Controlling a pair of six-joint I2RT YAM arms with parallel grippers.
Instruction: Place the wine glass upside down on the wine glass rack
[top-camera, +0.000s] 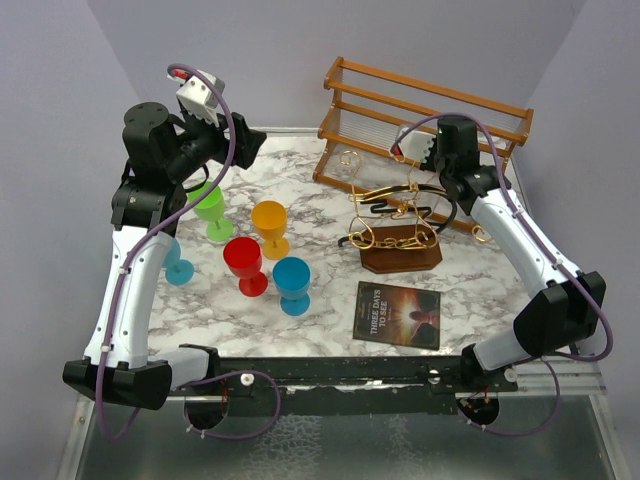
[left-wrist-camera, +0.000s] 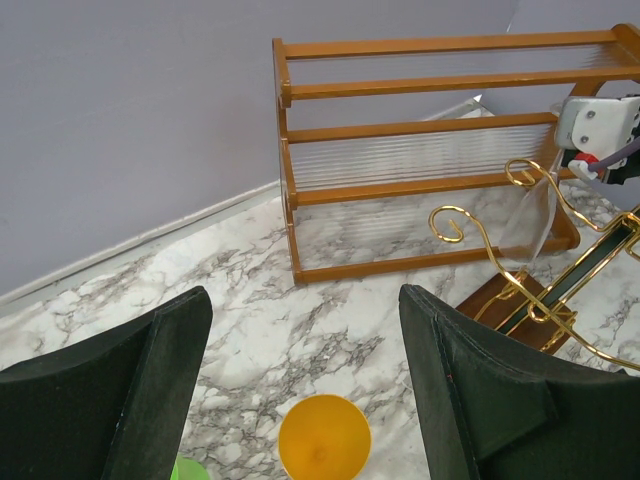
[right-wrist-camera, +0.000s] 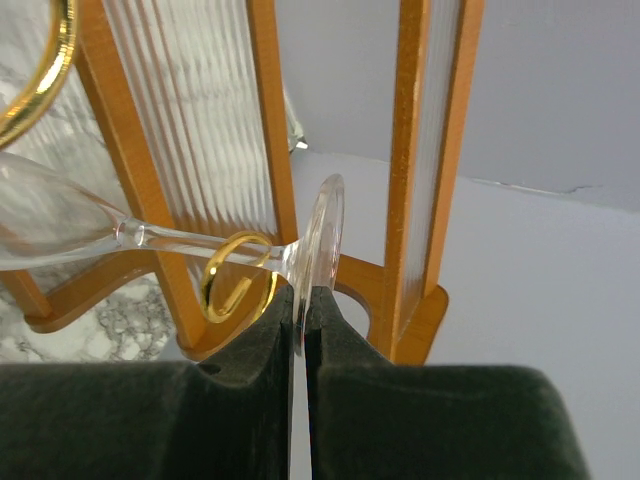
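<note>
Glass (right-wrist-camera: 60, 215), clear, is held up off the table (top-camera: 300, 170) at its right rear, between the rack (top-camera: 398, 235) and the shelf (top-camera: 430, 105). At the far left, the left end effector (left-wrist-camera: 305, 300) hangs high with its fingers spread wide and nothing between them. Below it five cups stand upright. A teal cup (top-camera: 180, 268) is partly hidden by the left arm. Next come a green cup (top-camera: 212, 205), a red cup (top-camera: 245, 262), an orange cup (top-camera: 270, 222) and a blue cup (top-camera: 292, 280). Further right a book (top-camera: 398, 314) lies flat near the front edge, just in front of the rack's brown base. Gold wire loops rise from that base, and the slatted shelf stands behind them. On the right, the right end effector (right-wrist-camera: 300, 300) has its pads pressed together on the rim of the glass's foot, which is seen edge-on. The stem runs away from the pads to the bowl, which lies among the gold loops. One gold curl sits right at the stem, but I cannot tell whether the stem passes through it.
</note>
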